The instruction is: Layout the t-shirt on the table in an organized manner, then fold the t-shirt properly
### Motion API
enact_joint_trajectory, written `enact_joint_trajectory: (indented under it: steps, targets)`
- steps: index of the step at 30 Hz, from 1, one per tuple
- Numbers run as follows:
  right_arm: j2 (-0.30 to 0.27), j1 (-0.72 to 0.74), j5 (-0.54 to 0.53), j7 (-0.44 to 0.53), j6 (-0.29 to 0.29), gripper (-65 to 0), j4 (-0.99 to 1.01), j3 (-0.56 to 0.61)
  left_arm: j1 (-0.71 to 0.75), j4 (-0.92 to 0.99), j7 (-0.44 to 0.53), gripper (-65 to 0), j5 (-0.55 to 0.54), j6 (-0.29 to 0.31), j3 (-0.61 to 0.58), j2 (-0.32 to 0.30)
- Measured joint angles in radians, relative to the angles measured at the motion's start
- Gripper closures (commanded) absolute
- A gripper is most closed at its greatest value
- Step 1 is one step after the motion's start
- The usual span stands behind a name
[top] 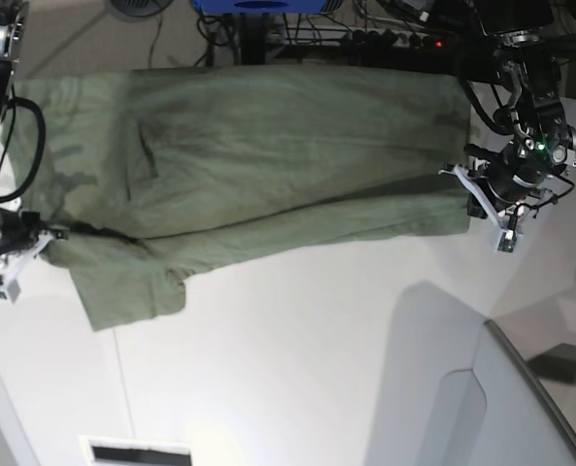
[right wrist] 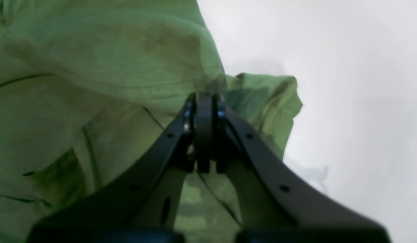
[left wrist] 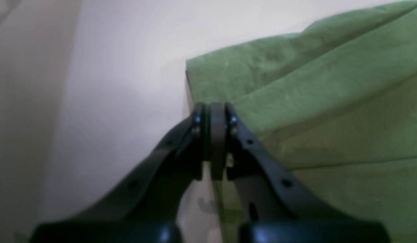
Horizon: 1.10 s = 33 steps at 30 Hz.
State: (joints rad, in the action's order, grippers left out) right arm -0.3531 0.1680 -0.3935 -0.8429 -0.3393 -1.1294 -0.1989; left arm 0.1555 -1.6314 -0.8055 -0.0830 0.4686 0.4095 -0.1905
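Note:
The olive-green t-shirt (top: 268,165) stretches sideways across the far part of the white table (top: 297,369), with one sleeve (top: 132,291) spread toward the near left. My left gripper (top: 470,202) is at the shirt's right end, shut on the cloth edge. In the left wrist view its jaws (left wrist: 217,109) meet on a corner of the t-shirt (left wrist: 330,84) over the table (left wrist: 127,67). My right gripper (top: 52,235) pinches the left end near the sleeve. In the right wrist view it (right wrist: 204,98) is shut on bunched t-shirt fabric (right wrist: 93,67).
Cables and a blue object (top: 258,8) lie beyond the table's far edge. A grey curved panel (top: 521,388) sits at the near right past the table's rim. A small white slot-like item (top: 137,451) is at the near edge.

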Motion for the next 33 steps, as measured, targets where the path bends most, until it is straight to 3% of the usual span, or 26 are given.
enact_joint_trajectory:
  steps: [12,14,18,20,22,29,33]
  targets:
    - [0.007,0.000,0.000,0.000,-0.002,-0.8,0.000,0.003,-0.002,0.038,-0.001,0.0,0.000,0.000,0.000,-0.001]
    - [0.007,0.000,0.000,0.000,-0.002,-7.1,0.000,0.003,-0.004,0.038,0.000,0.0,0.000,0.000,0.000,-0.001]
    - [0.007,0.000,-0.001,0.001,-0.002,-29.4,0.000,0.002,-0.005,0.038,0.000,0.0,0.000,0.000,0.000,-0.001]
    - [0.007,0.000,-0.001,0.002,-0.002,-36.3,0.000,0.002,-0.005,0.038,0.000,0.0,0.000,0.000,0.000,-0.001]
    - [0.007,0.000,-0.001,0.002,-0.002,-34.4,-0.002,0.002,-0.005,0.038,0.000,0.0,0.000,0.000,0.000,0.000]
    - [0.005,0.033,0.003,0.016,-0.002,-15.9,-0.002,0.005,-0.017,0.038,0.000,0.0,0.001,0.000,0.000,-0.001]
    - [0.002,0.094,0.003,0.034,-0.002,-14.9,-0.001,0.009,-0.018,0.038,0.000,0.0,0.001,0.000,0.000,-0.001]
